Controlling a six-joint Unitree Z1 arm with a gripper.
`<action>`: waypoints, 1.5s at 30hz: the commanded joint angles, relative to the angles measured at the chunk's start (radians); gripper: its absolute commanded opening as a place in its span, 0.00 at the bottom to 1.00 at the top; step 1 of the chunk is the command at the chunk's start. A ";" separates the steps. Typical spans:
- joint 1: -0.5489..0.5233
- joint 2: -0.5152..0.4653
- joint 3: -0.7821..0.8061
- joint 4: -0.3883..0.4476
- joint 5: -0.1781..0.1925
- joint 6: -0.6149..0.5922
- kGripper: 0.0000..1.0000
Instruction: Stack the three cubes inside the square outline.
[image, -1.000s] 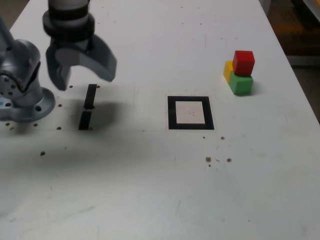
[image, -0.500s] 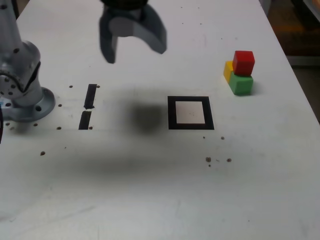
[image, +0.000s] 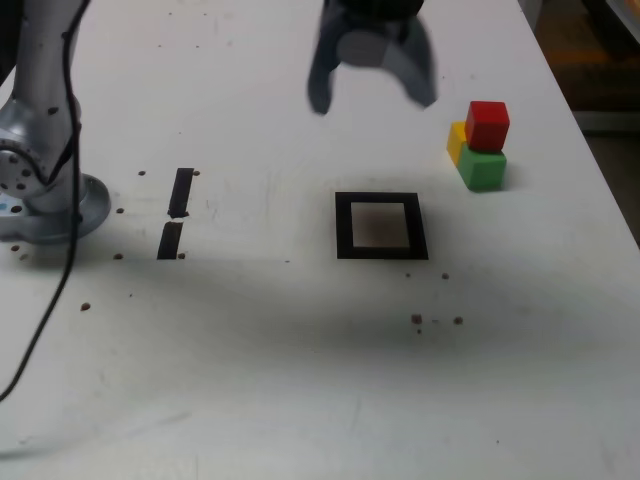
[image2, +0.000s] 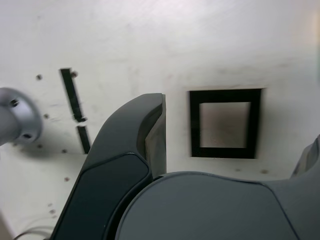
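Above the square outline (image: 381, 226) the pincer (image: 372, 88) hangs wide open and empty. Off to the exterior view's right, the red cube (image: 487, 125) tops the green cube (image: 483, 168) beside the yellow cube (image: 457, 141); it looks light, rigid and smooth, best pinched across opposite flat sides.

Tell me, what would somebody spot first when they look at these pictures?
Probably the bright cubes at the exterior view's right: the red cube sits on the green cube, with the yellow cube tucked behind. Next, the black square outline mid-table, empty, and the open gripper hanging above it.
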 joint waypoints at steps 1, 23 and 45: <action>0.006 -0.007 -0.269 0.007 0.015 -0.004 0.97; 0.061 0.205 -0.431 0.022 -0.021 0.029 0.97; 0.140 0.396 -0.487 0.042 -0.025 0.045 0.90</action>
